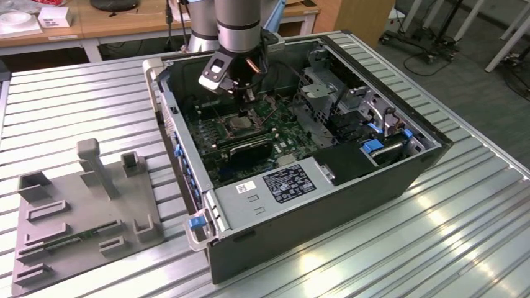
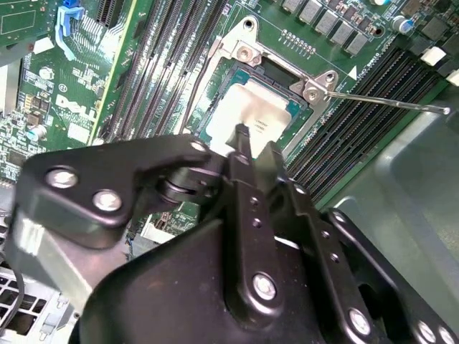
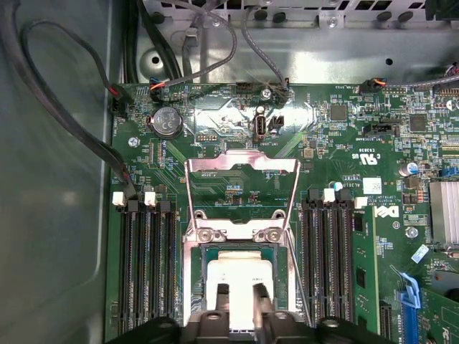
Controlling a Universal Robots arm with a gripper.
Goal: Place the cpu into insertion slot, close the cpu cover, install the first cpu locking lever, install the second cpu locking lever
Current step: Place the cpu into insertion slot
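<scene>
A ribbed silvery metal table (image 1: 463, 236) fills most of the exterior view, its long slats running diagonally and catching soft overhead light in pale patches toward the exterior view's right. On it, at the exterior view's left, lies a grey moulded fixture plate (image 1: 83, 217) with upright posts and small pockets. Behind the table stands a light wooden desk (image 1: 124, 22) carrying a white box (image 1: 54, 17). A grey floor (image 1: 447, 68) shows at the upper right, with dark wheeled stand feet (image 1: 414, 38) and white legs (image 1: 512, 34).
</scene>
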